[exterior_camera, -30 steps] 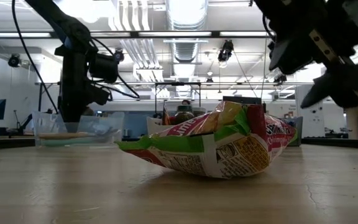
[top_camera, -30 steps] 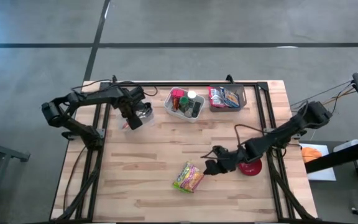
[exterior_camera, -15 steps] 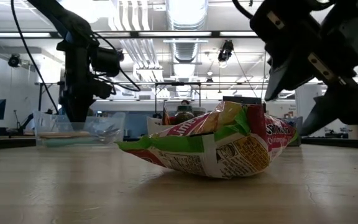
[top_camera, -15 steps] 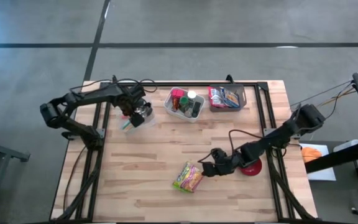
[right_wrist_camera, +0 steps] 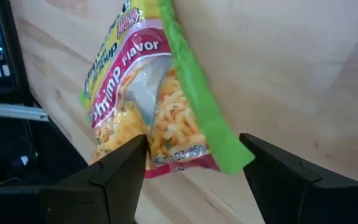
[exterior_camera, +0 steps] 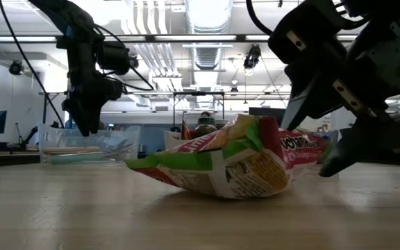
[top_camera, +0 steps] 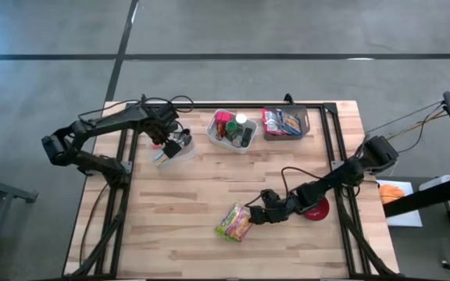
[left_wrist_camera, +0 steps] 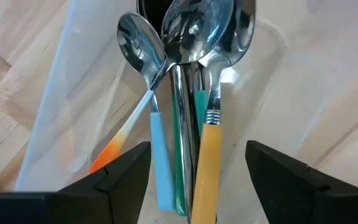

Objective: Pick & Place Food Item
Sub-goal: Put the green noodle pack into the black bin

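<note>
noodle packet sits right at our right jaws, corner-on

the green, red and yellow crinkly plastic noodle packet (top_camera: 235,222) lies flat on the pale wooden slatted table (top_camera: 186,203), low and a little right of centre in the high view. our right gripper (top_camera: 258,216) is down beside it, at the packet's right-hand end in that frame, with the two fingers parted and nothing between them yet. in the right wrist view the packet (right_wrist_camera: 157,99) fills the space just ahead of the fingers, its near green edge roughly level with the tips; whether a fingertip already touches the wrapper we cannot tell.

the relation that matters: in the high view the packet's long axis runs from lower left to upper right, at a slant to our approach, so we judge the jaws would close on its near corner. in the low view the packet's (exterior_camera: 228,161) right end looks lifted slightly off the table, with the right gripper (exterior_camera: 325,111) over it.

our left gripper (top_camera: 172,143) is well apart, at the upper left of the high view, over a clear plastic tub (top_camera: 165,157) of spoons (left_wrist_camera: 191,81) with coloured handles; its fingers stand apart on either side of the spoon handles in the left wrist view. the right arm is plainly the nearer one.
</note>
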`<state>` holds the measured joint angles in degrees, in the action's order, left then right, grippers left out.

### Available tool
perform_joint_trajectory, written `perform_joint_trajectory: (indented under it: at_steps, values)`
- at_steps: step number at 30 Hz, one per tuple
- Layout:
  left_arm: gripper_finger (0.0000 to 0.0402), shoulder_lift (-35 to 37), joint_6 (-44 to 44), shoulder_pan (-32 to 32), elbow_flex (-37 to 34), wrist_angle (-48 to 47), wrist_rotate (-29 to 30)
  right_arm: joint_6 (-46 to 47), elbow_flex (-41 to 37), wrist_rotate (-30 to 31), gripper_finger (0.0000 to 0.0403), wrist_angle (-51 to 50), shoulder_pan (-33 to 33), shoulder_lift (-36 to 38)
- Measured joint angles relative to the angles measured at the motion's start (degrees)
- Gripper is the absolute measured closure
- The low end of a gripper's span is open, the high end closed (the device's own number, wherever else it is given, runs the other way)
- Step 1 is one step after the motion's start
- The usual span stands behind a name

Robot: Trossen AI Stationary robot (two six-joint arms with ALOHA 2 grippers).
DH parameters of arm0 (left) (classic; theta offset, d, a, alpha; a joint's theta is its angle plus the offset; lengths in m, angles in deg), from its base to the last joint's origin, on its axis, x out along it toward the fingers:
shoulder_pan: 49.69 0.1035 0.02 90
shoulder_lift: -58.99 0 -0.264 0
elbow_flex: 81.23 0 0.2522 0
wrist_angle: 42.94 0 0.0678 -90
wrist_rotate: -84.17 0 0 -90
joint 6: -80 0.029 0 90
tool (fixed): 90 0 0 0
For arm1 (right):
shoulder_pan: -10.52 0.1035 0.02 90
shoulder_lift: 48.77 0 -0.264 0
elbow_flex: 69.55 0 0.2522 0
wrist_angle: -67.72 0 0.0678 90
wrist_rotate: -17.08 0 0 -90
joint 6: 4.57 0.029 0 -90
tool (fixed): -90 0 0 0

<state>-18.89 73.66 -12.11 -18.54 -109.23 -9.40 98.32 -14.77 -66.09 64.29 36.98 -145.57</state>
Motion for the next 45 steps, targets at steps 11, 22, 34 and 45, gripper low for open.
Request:
perform_joint_trajectory:
  at_steps: [11,22,34,45]
  values:
    - [0.0134,4.36,-1.46,-0.11,0.02,-0.15,-5.09,-1.91,0.02,2.10,0.0274,0.94,-0.74,-0.37]
    - [0.0134,5.43,-1.47,-0.13,0.01,0.00,-5.07,-4.02,0.02,3.05,0.0388,1.01,-1.03,0.77]
    - [0.0134,5.82,-3.16,-0.13,-0.09,-0.04,-5.09,-10.38,0.00,11.53,0.0394,-1.21,-1.01,8.96]
    - [0.0134,6.70,-3.41,-0.13,-0.07,-0.03,-5.29,-21.09,0.00,21.50,0.0394,-20.96,-5.51,27.77]
